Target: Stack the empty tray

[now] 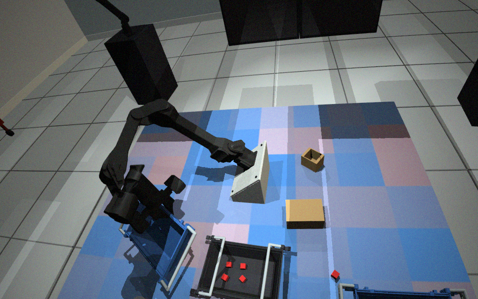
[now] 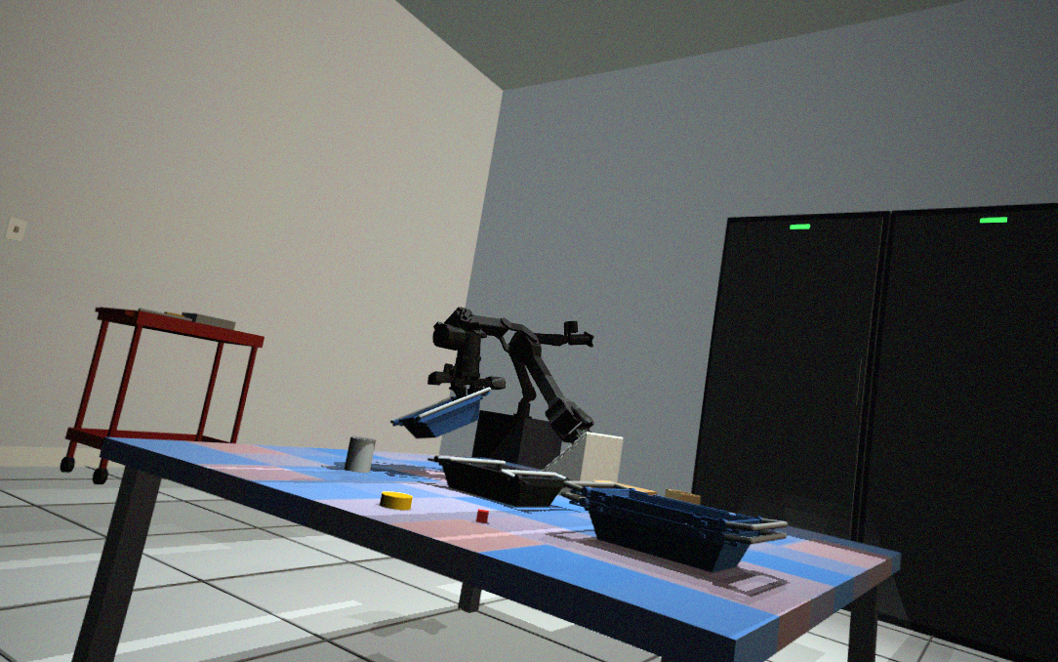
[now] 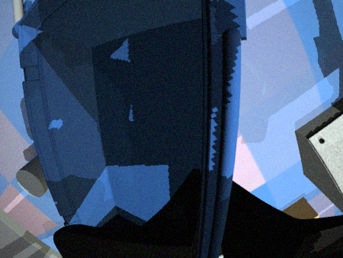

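The empty blue tray [image 1: 160,243] [image 2: 446,416] [image 3: 149,107] is held aloft over the worktop [image 1: 370,207] [image 2: 436,538], beside the loaded black tray [image 1: 202,271] [image 2: 499,483]. It is tilted, its long axis slanted from upper left to lower right in the top view. Its rim is pinched by the nearly closed pincer [image 1: 151,214] [image 2: 467,391] [image 3: 213,217].

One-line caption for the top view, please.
Gripper holds a tilted blue tray beside the black tray, whose two bars lie across its top.
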Controlling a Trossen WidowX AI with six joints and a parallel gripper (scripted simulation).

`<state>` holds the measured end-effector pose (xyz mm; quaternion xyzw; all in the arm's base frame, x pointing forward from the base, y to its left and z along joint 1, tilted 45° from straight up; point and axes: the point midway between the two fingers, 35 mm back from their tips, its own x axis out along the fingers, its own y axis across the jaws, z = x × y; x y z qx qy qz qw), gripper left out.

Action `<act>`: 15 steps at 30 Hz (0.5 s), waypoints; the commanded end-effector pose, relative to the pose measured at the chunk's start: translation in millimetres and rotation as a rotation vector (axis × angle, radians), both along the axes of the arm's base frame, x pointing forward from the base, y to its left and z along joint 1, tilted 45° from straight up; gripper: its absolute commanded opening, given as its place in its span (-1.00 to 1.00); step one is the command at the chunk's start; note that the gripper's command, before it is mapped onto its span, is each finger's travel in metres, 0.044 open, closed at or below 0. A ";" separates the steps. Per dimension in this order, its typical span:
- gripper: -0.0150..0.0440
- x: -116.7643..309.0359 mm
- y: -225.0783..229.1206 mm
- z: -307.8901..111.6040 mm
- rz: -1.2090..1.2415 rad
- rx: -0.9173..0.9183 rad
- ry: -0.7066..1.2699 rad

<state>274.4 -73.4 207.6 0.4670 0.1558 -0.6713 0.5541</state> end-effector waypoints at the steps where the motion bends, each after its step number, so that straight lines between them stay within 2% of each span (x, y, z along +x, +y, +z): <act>1: -0.49 12.6 14.6 -4.6 0.037 -0.006 0.011; 15: -0.49 38.6 61.7 -37.0 0.137 -0.025 0.101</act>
